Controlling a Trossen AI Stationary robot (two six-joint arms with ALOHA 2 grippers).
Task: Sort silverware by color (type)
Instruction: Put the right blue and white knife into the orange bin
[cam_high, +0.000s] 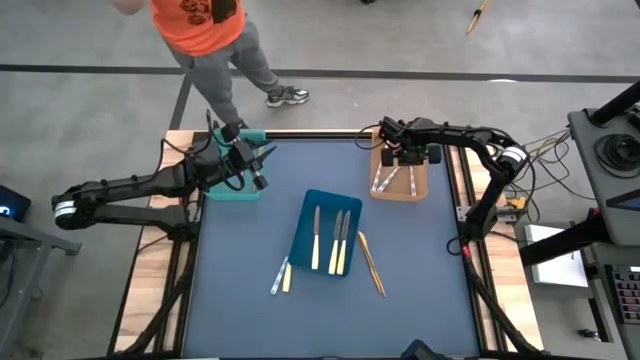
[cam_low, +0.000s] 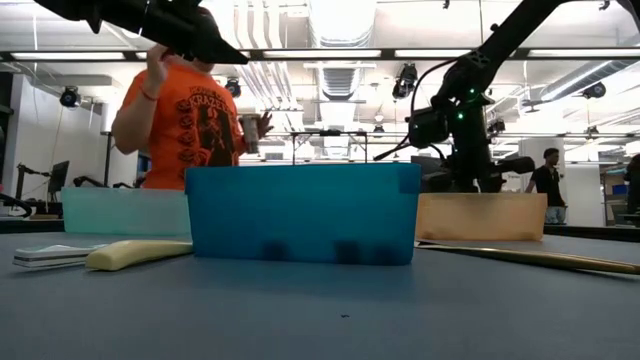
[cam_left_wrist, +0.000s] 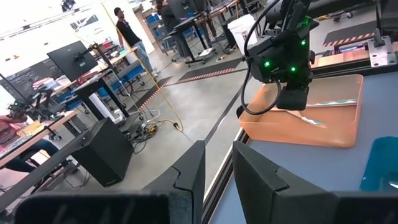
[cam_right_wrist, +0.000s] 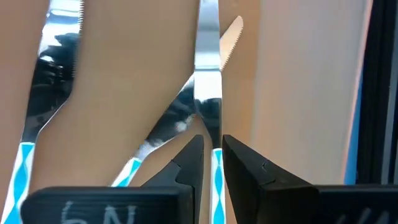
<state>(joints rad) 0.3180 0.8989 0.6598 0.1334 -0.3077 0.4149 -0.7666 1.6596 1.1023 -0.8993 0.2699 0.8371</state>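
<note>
Right gripper (cam_right_wrist: 211, 155) sat low over the orange tray (cam_high: 400, 185) at the table's far right, fingers (cam_right_wrist: 189, 163) slightly parted with a narrow gap straddling a pale-blue-handled knife (cam_right_wrist: 208, 93); whether the pads actually touched the knife couldn't be told. Two more blue-handled pieces lay in that tray: one (cam_right_wrist: 46, 87) off to the side, another (cam_right_wrist: 158, 134) crossing under the straddled knife. In the high view these showed as thin silvery pieces (cam_high: 388, 180) under the gripper.

Left gripper (cam_high: 262, 165) hung above the teal tray (cam_high: 235, 190) at the far left edge, raised off the table, nothing between its fingers (cam_left_wrist: 186, 180), which stood a little apart with a small gap.

Blue tray (cam_high: 325, 235) sat mid-table holding cream-yellow-handled utensils: one (cam_high: 316, 238) toward the left arm's side, two (cam_high: 340, 243) side by side toward the right arm's side. Loose on the blue mat (cam_high: 240, 300): a silvery piece and a cream-handled piece (cam_high: 282, 275) together just beside the blue tray's near-left corner, and gold-tan utensils (cam_high: 372, 263) lying just beside the tray on the right arm's side.

Low view showed a cream handle (cam_low: 135, 254) lying in front of the blue tray and a gold-tan piece (cam_low: 530, 258) stretched along the mat.

A person in an orange shirt (cam_high: 200, 30) stood beyond the table's far edge, behind the left arm.
</note>
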